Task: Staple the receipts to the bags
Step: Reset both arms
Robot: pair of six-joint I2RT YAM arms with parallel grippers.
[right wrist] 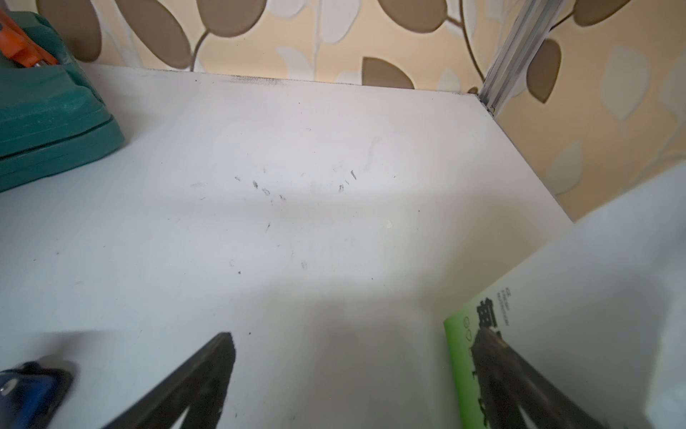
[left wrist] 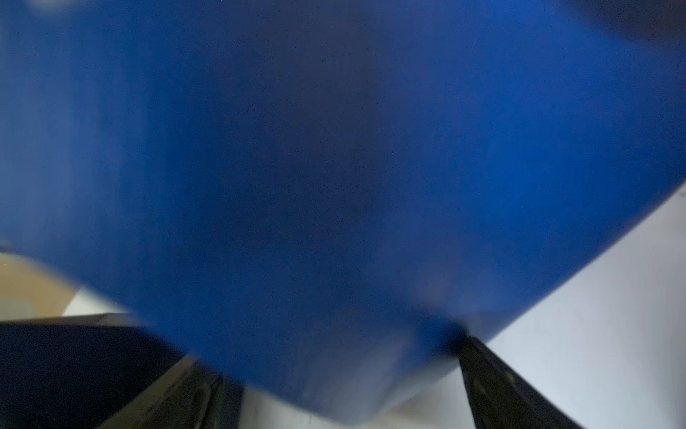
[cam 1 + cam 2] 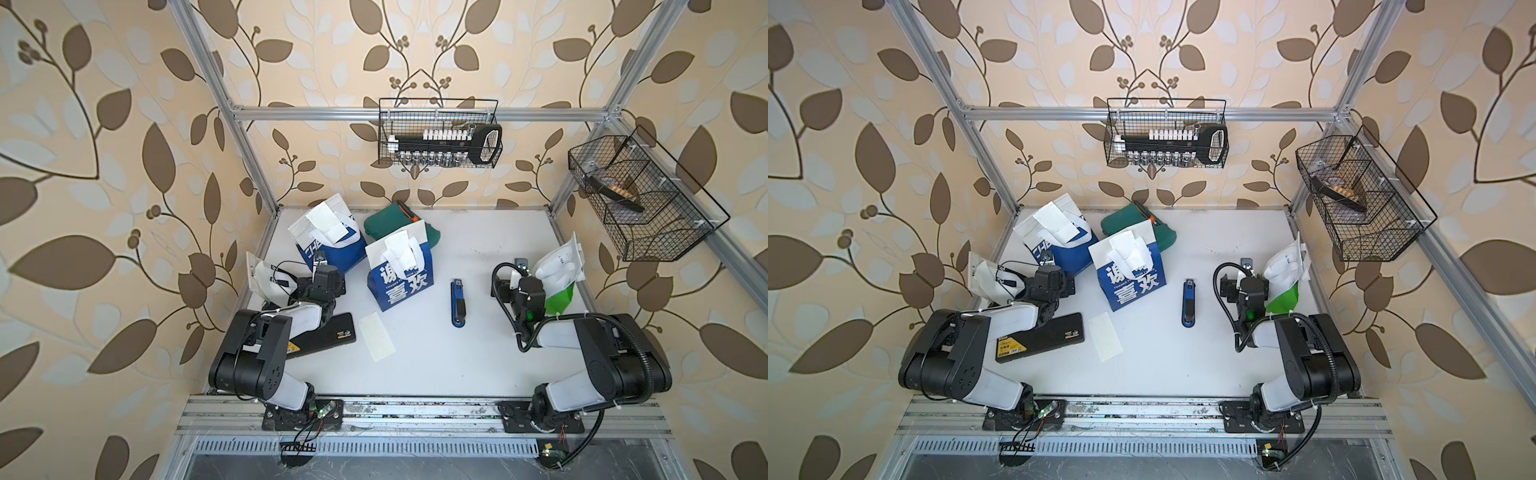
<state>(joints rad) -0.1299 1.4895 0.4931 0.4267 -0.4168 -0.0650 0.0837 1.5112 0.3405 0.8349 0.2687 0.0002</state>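
Observation:
Two blue-and-white bags stand at the back left (image 3: 332, 249) and in the middle (image 3: 401, 282), each with a receipt (image 3: 328, 220) lying over its top. A green-and-white bag (image 3: 559, 276) leans at the right, and another white-topped bag (image 3: 266, 282) sits at the left edge. One loose receipt (image 3: 376, 336) lies flat on the table. A blue stapler (image 3: 458, 303) lies between the arms. My left gripper (image 2: 330, 351) is open, its fingers either side of a blue bag's (image 2: 334, 167) lower corner. My right gripper (image 1: 354, 336) is open over bare table, one finger beside the green bag (image 1: 460, 356).
A dark green pouch (image 3: 399, 226) lies behind the middle bag. A flat black case (image 3: 328, 336) with a yellow label lies under my left arm. Wire baskets hang on the back wall (image 3: 438, 133) and the right frame (image 3: 640, 195).

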